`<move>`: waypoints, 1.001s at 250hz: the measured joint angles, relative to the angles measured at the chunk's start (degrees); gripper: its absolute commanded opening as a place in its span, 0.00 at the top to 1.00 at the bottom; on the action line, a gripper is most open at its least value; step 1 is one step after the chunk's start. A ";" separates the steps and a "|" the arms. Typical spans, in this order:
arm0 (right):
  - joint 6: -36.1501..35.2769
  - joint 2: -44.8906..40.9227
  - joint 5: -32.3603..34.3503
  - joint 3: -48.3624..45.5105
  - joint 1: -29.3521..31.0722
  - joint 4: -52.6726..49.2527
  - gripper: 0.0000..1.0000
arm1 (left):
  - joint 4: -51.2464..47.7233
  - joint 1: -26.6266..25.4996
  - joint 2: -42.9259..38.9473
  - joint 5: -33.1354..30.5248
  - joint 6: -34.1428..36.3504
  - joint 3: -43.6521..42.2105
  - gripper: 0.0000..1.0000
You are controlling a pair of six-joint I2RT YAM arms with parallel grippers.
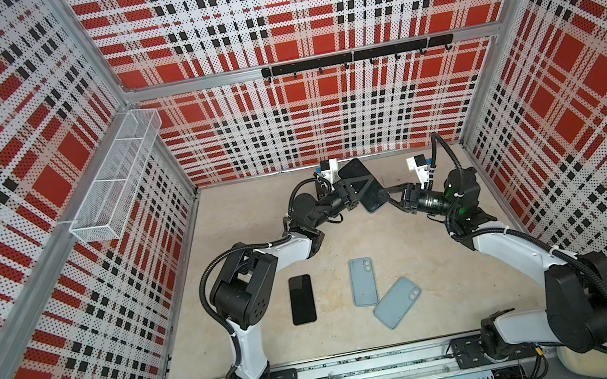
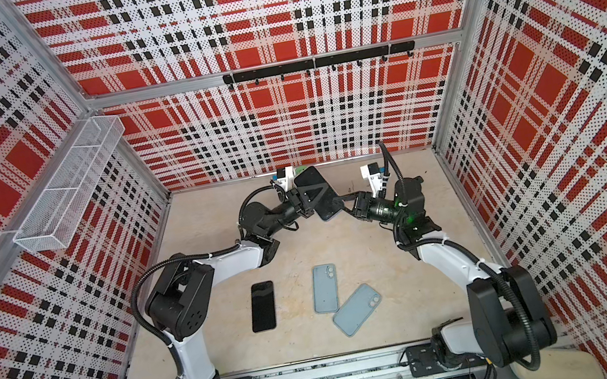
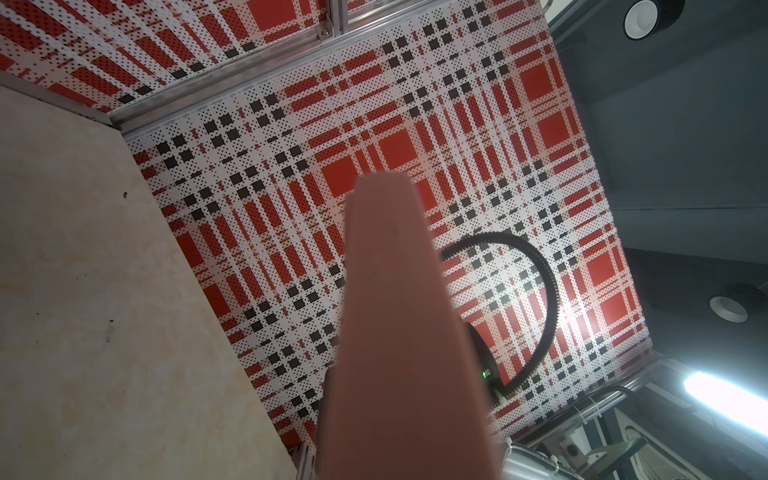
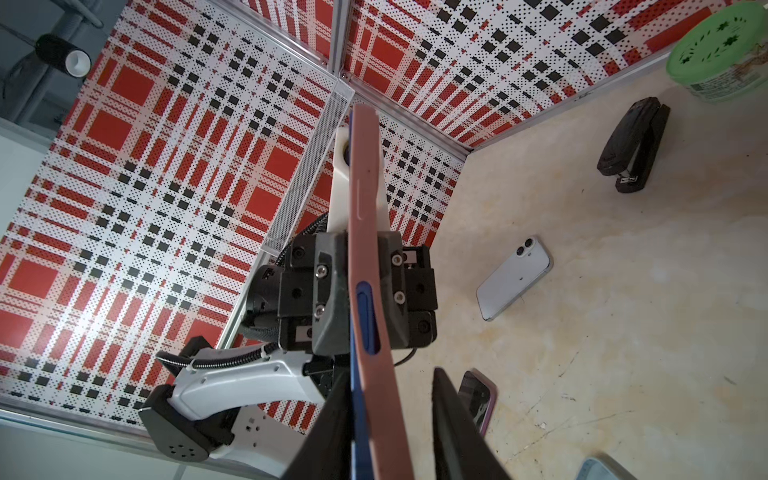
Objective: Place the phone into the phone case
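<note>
Left fingers point(image 4: 388, 286) pinch the phone case point(image 4: 365, 208) with the phone point(image 4: 358, 399) inside. Right fingers point(image 4: 457, 428) straddle the case's edge, spread; one stands clear, the other's contact is unclear.

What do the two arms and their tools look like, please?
The left arm and right arm have white shells between black joints, with black ribbed conduit running alongside. The left tool and right tool are black, with wedge-shaped fingers and a white camera mount each. A green light glows on the right arm.
</note>
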 measured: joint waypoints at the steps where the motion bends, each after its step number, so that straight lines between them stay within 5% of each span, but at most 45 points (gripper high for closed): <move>1: -0.09 0.00 0.02 0.02 0.00 0.00 0.57 | 0.00 -0.04 0.00 0.00 0.02 0.00 1.00; 47: 1.16 0.00 0.92 -0.13 -0.13 0.98 0.56 | 0.11 -0.72 0.00 -0.79 0.17 0.13 1.00; 162: 6.88 0.04 2.01 -3.37 1.73 9.07 0.69 | 0.63 -0.70 0.57 -3.74 0.39 0.76 1.00; 227: 7.04 0.74 2.45 -3.52 2.73 11.19 1.00 | 0.52 -0.59 1.07 -4.76 -0.09 1.20 0.96; 250: 6.54 0.81 2.56 -3.52 2.78 11.26 1.00 | 0.44 -0.55 1.09 -4.79 -0.22 1.20 0.96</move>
